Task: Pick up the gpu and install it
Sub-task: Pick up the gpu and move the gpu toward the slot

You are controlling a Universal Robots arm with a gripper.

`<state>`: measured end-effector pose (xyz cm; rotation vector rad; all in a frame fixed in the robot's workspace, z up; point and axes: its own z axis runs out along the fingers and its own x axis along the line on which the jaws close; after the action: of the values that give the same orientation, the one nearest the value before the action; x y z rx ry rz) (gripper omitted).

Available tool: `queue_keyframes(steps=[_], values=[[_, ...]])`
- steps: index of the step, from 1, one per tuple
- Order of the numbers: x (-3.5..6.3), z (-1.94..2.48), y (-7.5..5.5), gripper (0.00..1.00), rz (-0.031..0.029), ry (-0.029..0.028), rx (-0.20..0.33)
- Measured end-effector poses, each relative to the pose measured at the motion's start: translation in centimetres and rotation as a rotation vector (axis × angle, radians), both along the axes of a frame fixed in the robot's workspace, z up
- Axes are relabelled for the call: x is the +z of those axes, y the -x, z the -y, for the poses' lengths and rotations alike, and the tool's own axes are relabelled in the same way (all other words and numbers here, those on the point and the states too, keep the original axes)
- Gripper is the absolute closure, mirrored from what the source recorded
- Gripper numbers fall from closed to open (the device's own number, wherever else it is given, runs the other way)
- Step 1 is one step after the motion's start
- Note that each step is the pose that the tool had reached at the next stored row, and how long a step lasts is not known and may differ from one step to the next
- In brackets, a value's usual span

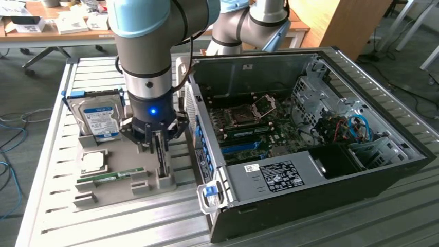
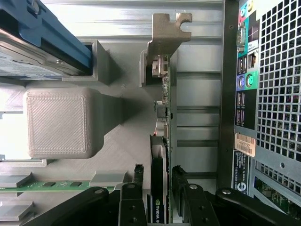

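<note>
wrist view: hand [image 2: 157, 173] open, fingers [image 2: 137, 181] straddling upright gpu [image 2: 159, 153].

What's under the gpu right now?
The gpu stands on edge in a slot of the gray tray, below the gripper. Its lower edge is hidden inside the slot.

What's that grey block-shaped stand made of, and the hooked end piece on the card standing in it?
The grey stand looks like matte 3D-printed plastic: fine layered ridges run across its faces. The gpu's hooked end bracket seems to be bare sheet metal, dull silver with crisp cut edges.
</note>
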<state>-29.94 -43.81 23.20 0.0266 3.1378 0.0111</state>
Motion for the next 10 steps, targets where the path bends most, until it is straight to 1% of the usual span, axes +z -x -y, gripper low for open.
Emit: queue_keyframes(steps=[10], values=[[0.0, 0.0, -0.08, 0.62, 0.0, 0.0, 0.0]])
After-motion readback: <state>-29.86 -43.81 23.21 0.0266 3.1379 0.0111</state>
